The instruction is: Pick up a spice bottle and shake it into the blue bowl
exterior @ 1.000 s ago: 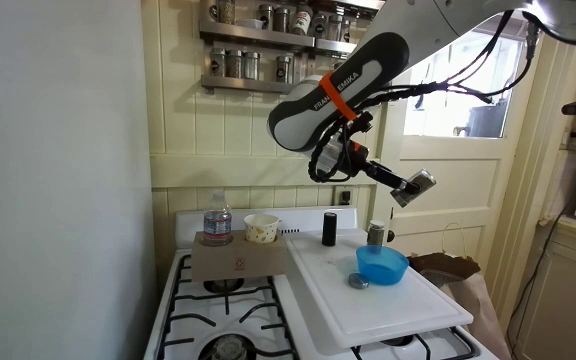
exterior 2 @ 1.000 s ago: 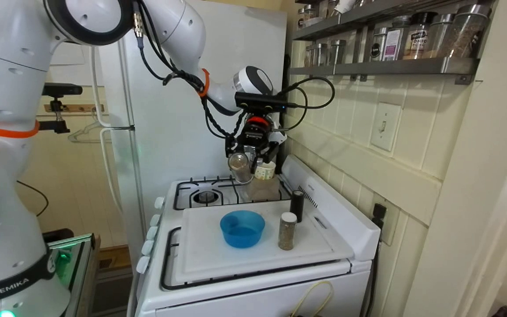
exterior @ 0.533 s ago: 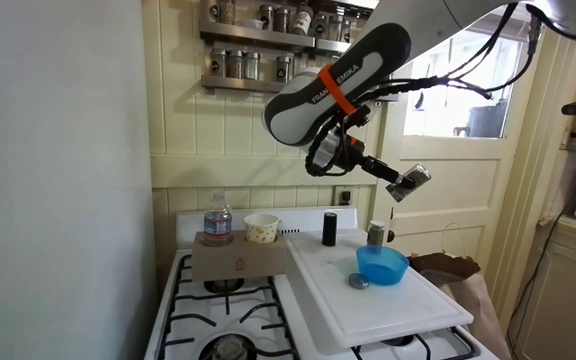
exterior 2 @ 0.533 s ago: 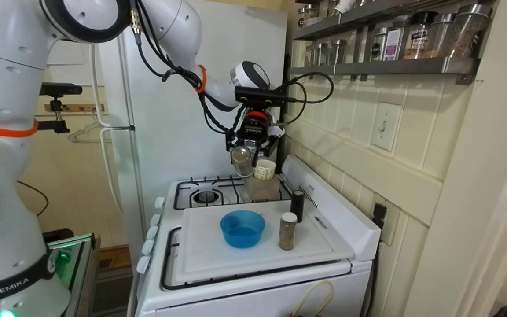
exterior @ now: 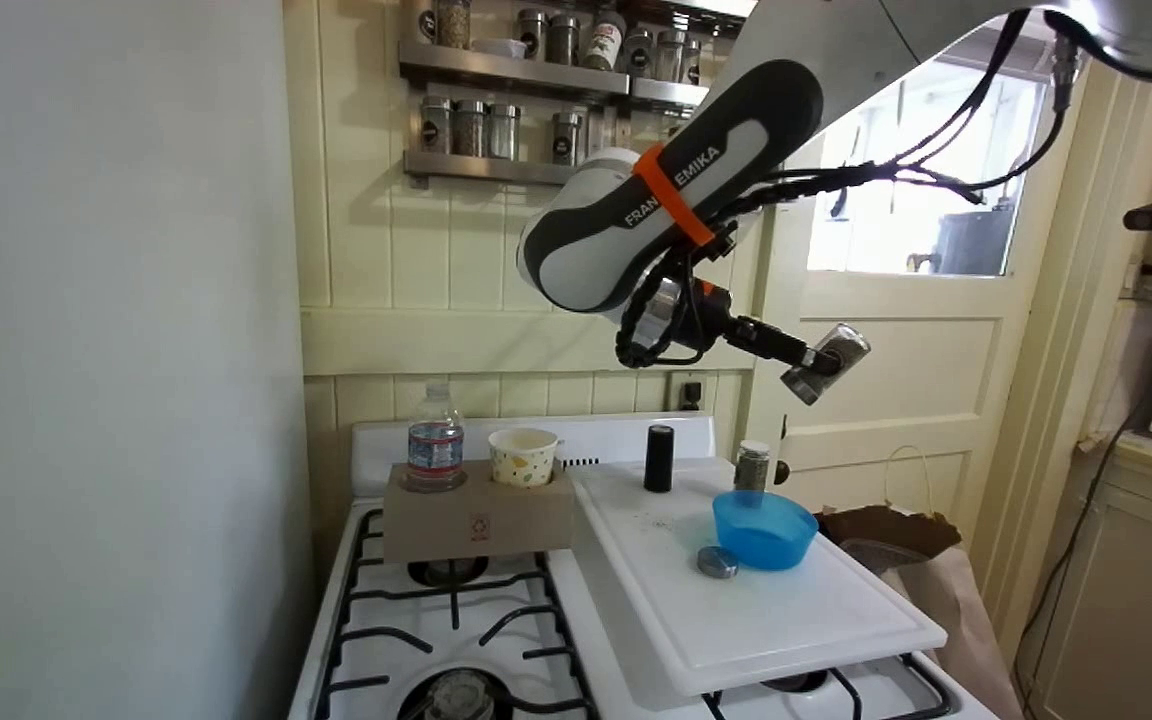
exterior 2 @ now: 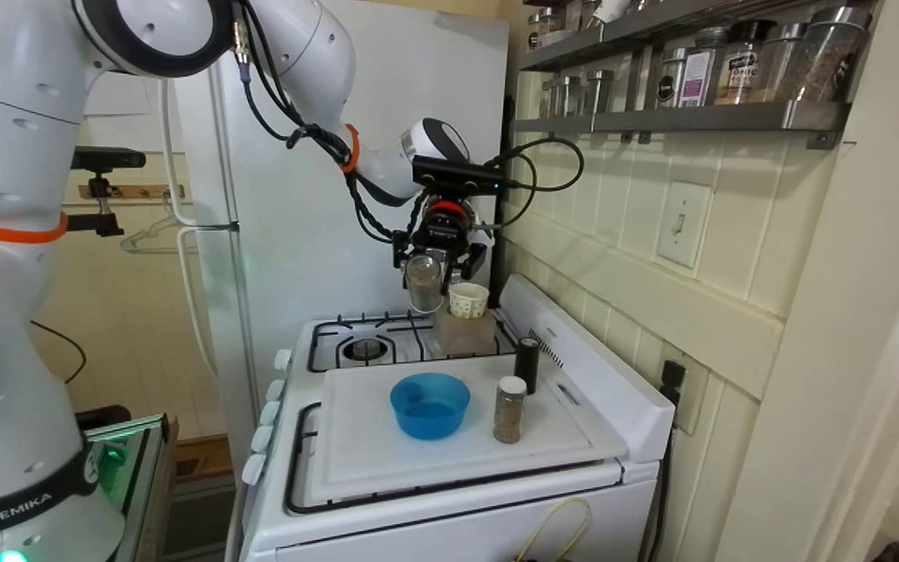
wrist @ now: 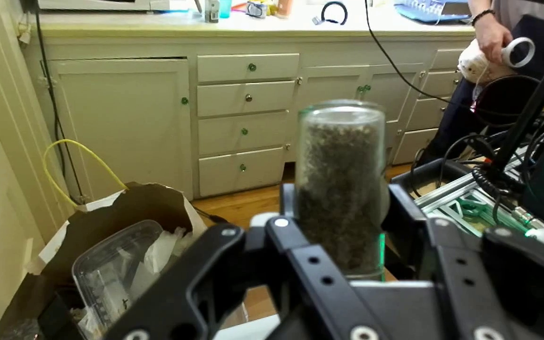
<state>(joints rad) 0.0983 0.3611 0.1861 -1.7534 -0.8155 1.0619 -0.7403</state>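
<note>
the spice bottle (wrist: 341, 156), glass with dark grainy contents, is up in the air, tilted and higher than the blue bowl (exterior: 765, 535), and the gripper (wrist: 343, 203) is clamped on it from both sides. in an exterior view the bowl sits on a white board (exterior: 796, 620) at the right of the stove (exterior: 601, 640), with a silvery lid (exterior: 717, 562) just left of it, and a white-topped jar (exterior: 751, 462) and a black bottle (exterior: 659, 460) stand upright on the far side. farther left, a brown carton (exterior: 478, 525) carries a plastic bottle (exterior: 435, 445) and a patterned cup (exterior: 523, 458)
</note>
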